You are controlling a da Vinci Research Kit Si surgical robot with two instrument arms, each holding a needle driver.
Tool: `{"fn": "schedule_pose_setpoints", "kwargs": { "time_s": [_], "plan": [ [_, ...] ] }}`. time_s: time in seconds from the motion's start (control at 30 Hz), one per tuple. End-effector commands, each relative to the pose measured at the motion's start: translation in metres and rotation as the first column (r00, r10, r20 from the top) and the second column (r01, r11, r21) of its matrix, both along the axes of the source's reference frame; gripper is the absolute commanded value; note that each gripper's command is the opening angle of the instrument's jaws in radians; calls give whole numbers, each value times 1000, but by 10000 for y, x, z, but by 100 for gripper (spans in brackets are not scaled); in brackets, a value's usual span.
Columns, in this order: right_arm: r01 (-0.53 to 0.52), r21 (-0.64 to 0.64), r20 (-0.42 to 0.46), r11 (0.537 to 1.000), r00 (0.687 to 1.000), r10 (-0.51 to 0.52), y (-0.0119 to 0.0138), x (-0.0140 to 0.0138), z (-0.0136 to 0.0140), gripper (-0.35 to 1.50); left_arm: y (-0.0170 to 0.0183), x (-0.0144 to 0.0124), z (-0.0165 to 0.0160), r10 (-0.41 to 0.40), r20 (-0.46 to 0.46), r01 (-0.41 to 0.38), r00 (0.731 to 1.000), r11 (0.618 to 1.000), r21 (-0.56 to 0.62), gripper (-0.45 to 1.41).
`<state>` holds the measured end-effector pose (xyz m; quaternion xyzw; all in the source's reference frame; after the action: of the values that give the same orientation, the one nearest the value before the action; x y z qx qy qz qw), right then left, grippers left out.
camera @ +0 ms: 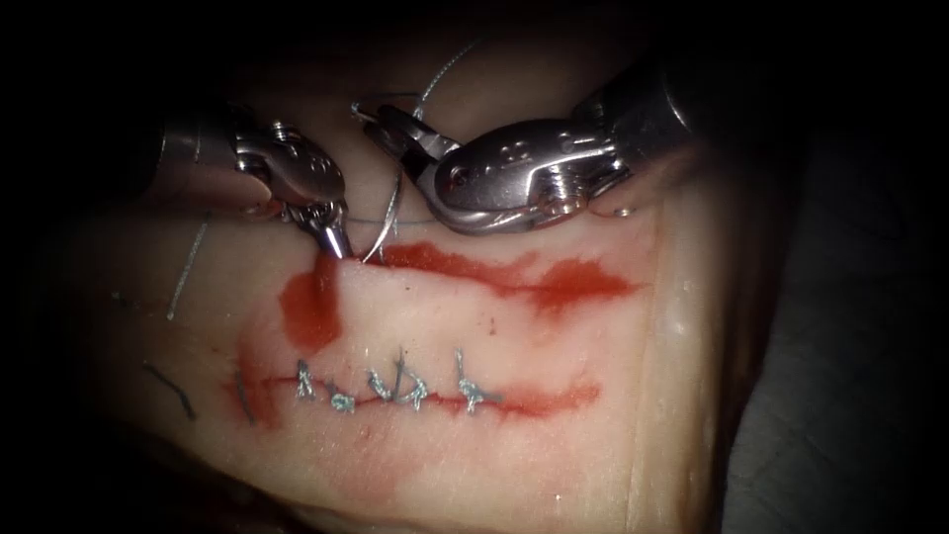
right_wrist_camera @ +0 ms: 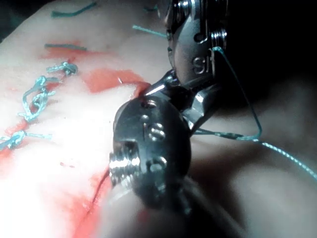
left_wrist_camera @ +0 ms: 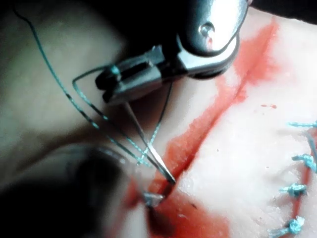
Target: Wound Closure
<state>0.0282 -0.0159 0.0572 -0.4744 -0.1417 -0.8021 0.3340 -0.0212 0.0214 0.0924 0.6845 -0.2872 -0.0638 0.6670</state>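
The tissue [camera: 494,336] carries an open cut [camera: 474,267] running across the upper part of the endoscope view. My right tool [camera: 388,124] is shut on the curved needle [camera: 384,225] near its tail. The needle slants down, and its point sits in the cut's left end [left_wrist_camera: 171,179]. Teal thread [camera: 435,79] leaves the jaws in a loop [left_wrist_camera: 81,101]. My left tool [camera: 331,240] comes in from the left, jaws shut. Its tips rest on the tissue at the cut's left end, just left of the needle's point. I cannot tell whether they pinch tissue.
A second cut [camera: 395,396] lower on the tissue is closed by several knotted stitches with short thread ends. Red fluid [camera: 308,311] stains the tissue around both cuts. Loose cut thread ends [camera: 173,391] lie at the left. The tissue's edge [camera: 682,326] falls off at the right.
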Motion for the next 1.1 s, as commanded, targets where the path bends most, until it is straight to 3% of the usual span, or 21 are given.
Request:
{"fn": "schedule_pose_setpoints", "kwargs": {
  "time_s": [0.03,0.87,1.1],
  "plan": [
    [-27,32,-18,999,999,27,-1,9,4,-35,3,-5,5,1,0,-1,1000,1000,-2,-45],
    [-119,122,25,985,993,117,-4,7,9,-35,4,-3,2,-3,-1,3,1000,1000,5,-45],
    [-206,274,-33,940,974,223,-9,7,15,-35,3,-4,2,-11,-4,11,1000,1000,3,-45]
  ]
}}
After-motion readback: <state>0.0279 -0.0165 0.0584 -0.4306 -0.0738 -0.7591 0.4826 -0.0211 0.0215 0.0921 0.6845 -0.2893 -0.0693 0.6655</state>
